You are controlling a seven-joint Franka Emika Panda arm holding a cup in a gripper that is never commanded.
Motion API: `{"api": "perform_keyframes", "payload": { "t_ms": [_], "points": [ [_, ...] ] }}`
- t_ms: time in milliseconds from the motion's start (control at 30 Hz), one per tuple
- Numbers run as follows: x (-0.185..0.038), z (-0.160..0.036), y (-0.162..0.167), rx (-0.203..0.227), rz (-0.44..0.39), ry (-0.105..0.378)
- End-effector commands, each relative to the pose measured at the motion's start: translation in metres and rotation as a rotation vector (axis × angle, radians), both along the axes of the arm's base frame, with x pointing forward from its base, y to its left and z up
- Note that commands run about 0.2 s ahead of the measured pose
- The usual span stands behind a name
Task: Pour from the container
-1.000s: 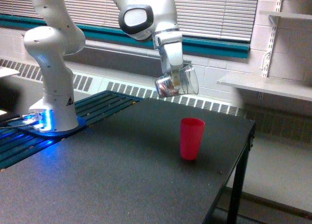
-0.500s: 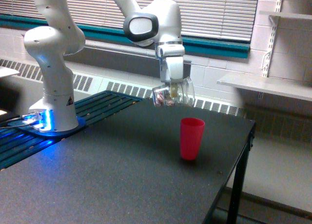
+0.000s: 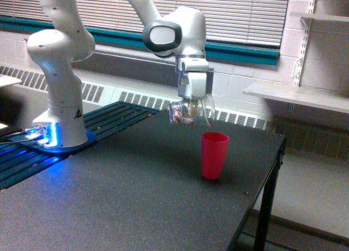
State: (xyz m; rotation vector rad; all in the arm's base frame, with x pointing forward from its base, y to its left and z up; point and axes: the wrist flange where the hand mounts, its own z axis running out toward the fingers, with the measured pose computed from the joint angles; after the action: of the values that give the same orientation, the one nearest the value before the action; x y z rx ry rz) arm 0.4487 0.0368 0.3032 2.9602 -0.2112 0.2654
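A small clear container (image 3: 188,112) with pinkish bits inside hangs in the air in the exterior view, tilted on its side. My gripper (image 3: 192,105) is shut on it from above. The container sits above and a little to the exterior view's left of a pink-red plastic cup (image 3: 214,155), which stands upright on the dark table (image 3: 120,196). There is a clear gap between the container and the cup's rim. The gripper's fingertips are partly hidden behind the clear wall.
The arm's white base (image 3: 60,98) stands at the exterior view's left on a slatted platform with a blue light. The table's edge (image 3: 262,191) drops off just beyond the cup on the exterior view's right. A wall shelf (image 3: 297,95) is behind.
The gripper has carried the container downward and slightly toward the exterior view's left, closer to the cup's height. The wrist has turned more upright. The pink-red cup has not moved.
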Motion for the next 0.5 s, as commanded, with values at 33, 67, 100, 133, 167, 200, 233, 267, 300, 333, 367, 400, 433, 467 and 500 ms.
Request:
{"api": "perform_keyframes", "payload": {
  "t_ms": [33,67,100,133,167,200,233,267,300,333,367,400,433,467,500],
  "points": [
    [0.0015,-0.0043,0.0085,-0.004,-0.003,0.017],
    [0.002,-0.0053,0.0092,-0.005,-0.004,0.02],
    [0.0021,-0.0059,0.0096,-0.008,-0.004,0.022],
    [0.0025,-0.0067,0.0101,-0.012,-0.004,0.023],
    [0.003,-0.0073,0.0102,-0.014,-0.005,0.025],
    [0.0039,-0.0077,0.0101,-0.016,-0.006,0.027],
    [0.0044,-0.0079,0.0101,-0.017,-0.006,0.027],
    [0.0049,-0.0083,0.01,-0.019,-0.008,0.026],
    [0.0056,-0.0086,0.0097,-0.02,-0.01,0.026],
    [0.0063,-0.0088,0.0093,-0.023,-0.012,0.026],
    [0.0068,-0.0089,0.0089,-0.023,-0.013,0.026],
    [0.0075,-0.0091,0.0085,-0.026,-0.015,0.027],
    [0.008,-0.0094,0.0081,-0.03,-0.017,0.028],
    [0.0089,-0.0096,0.0075,-0.033,-0.019,0.029],
    [0.0095,-0.0096,0.0069,-0.033,-0.019,0.03]
  ]
}}
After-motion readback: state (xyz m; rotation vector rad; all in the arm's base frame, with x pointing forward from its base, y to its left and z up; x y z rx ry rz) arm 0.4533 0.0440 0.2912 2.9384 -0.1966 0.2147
